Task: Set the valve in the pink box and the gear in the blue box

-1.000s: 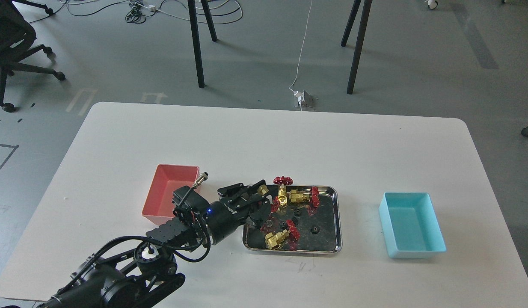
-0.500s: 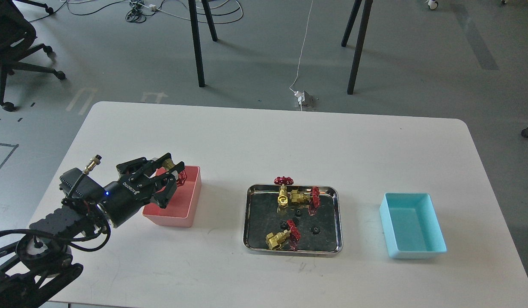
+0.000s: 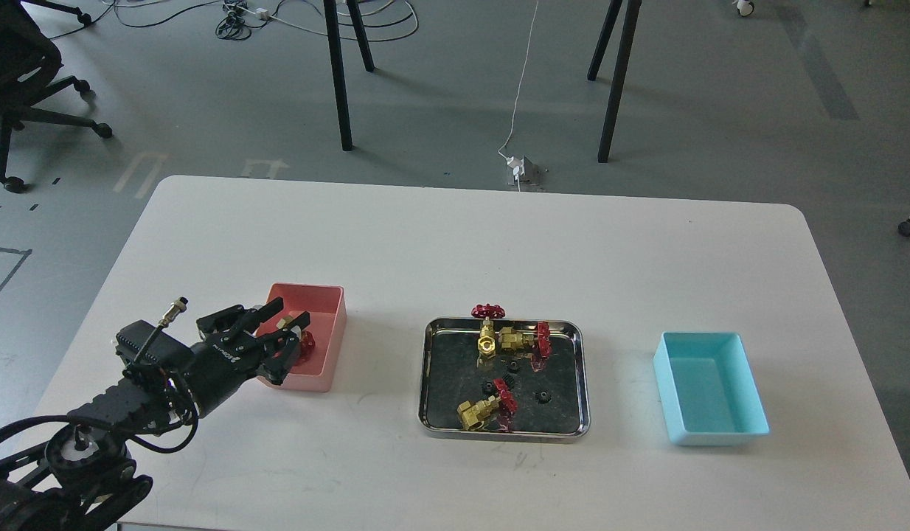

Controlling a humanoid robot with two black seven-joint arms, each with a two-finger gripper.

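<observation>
A brass-yellow valve [image 3: 296, 335] with a dark-red spoked handwheel sits between the fingers of my left end effector [image 3: 287, 327], low inside the salmon-pink box [image 3: 330, 324] at the left of the white counter [image 3: 455, 243]. Whether the fingers are clamped on the valve or parted around it I cannot tell. The pink box is a lidless plastic bin with tapered walls. At centre, a shiny steel tray [image 3: 582, 376] with a mirror-dark floor holds three more valves: one upright at the far rim [image 3: 487, 328], one on its side just beside it [image 3: 525, 339], one lying near the front [image 3: 484, 408]. Tiny black toothed gears [image 3: 543, 397] are scattered among them. To the right, well apart, the cyan-blue box [image 3: 709, 387] holds nothing visible.
</observation>
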